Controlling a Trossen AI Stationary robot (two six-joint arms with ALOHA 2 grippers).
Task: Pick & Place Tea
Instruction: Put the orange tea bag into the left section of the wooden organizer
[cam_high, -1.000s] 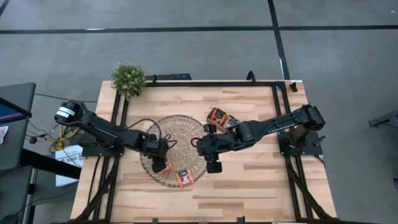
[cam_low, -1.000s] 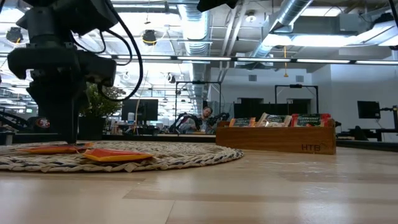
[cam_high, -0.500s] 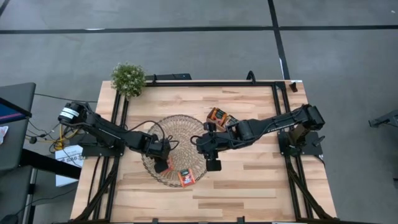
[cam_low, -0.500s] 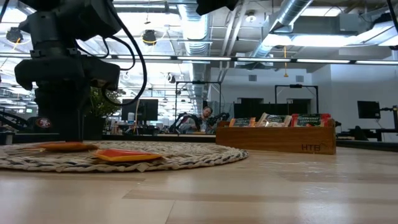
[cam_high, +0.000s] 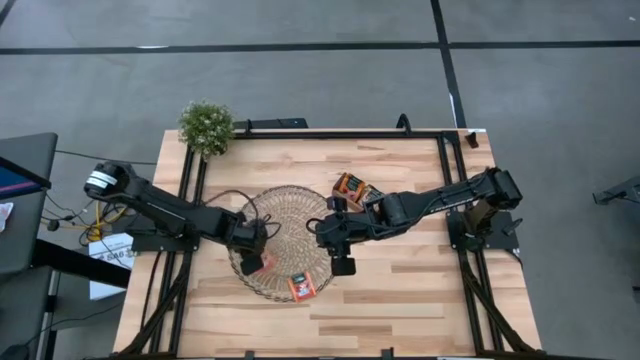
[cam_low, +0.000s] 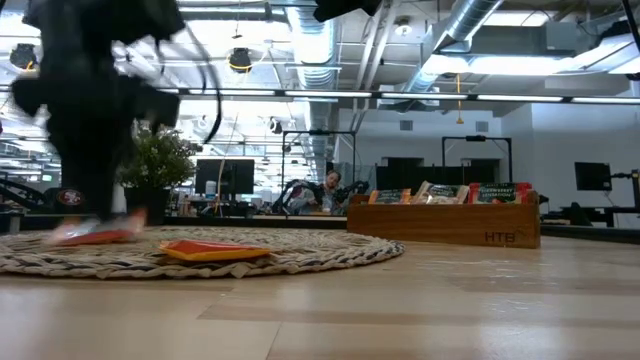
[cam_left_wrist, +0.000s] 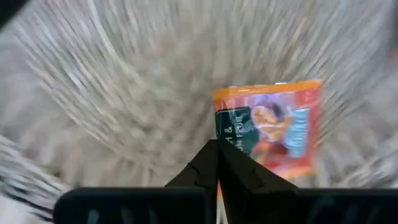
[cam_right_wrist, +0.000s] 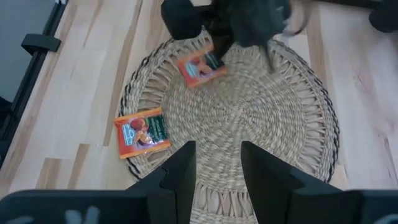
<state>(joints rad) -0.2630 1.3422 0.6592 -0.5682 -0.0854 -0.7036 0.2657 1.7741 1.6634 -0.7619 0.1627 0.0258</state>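
Since the earlier frame our left hand (cam_left_wrist: 217, 163) has pinched shut on a red-orange sachet (cam_left_wrist: 268, 127), lifting it lower left; right hand (cam_right_wrist: 217, 163) waits half-open.

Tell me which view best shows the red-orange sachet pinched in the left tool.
The left wrist view: the sachet sits right of centre, print partly readable, its edge pinched in the shut left tool. The right wrist view shows it smaller on the wicker mat. The high view shows only a red speck; the low view blurs it.

The round woven wicker mat (cam_right_wrist: 249, 118) is pale straw with a dark-flecked rim. Two flat square tea sachets (cam_right_wrist: 142, 132) are red-orange with green panels. The wooden bench (cam_high: 420, 290) is light blond.
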